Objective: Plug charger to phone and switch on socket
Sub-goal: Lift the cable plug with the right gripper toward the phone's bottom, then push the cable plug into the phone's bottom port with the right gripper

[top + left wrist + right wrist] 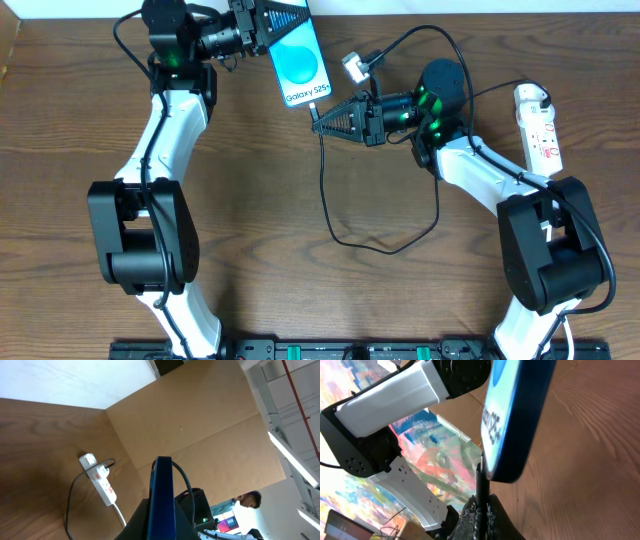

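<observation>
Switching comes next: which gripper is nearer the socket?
Right. The right gripper, shut on the charger, is mid-table; the left gripper, holding the phone, is farther from the socket.

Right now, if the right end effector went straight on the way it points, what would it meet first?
The phone: the charger tip in the right end effector sits right at its bottom edge, though whether they touch is unclear.
</observation>
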`<move>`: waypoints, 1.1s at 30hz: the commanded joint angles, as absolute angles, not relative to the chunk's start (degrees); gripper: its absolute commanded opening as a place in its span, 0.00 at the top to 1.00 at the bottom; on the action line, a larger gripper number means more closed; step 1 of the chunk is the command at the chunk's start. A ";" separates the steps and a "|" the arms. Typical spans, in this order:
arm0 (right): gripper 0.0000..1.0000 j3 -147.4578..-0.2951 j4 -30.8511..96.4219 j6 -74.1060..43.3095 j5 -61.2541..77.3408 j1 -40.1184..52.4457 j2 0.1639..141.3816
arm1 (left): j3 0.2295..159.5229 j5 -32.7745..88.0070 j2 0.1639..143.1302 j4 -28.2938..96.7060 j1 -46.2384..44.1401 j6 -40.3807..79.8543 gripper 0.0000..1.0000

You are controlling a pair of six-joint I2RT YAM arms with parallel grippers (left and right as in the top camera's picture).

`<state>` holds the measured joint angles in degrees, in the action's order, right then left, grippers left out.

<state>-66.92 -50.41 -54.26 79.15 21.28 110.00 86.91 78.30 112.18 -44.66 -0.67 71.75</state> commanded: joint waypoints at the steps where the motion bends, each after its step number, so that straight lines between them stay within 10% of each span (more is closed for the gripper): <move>1: 0.99 -67.40 -50.57 -54.19 78.15 21.91 109.78 | 88.07 79.11 111.55 -45.32 -0.75 71.92 0.93; 33: 0.99 -67.40 -50.57 -54.22 77.03 21.69 109.78 | 88.07 86.59 111.55 -45.34 -2.55 68.75 0.93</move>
<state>-66.89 -50.22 -54.26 80.62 21.89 110.00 86.91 81.89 112.18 -44.88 -2.09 70.65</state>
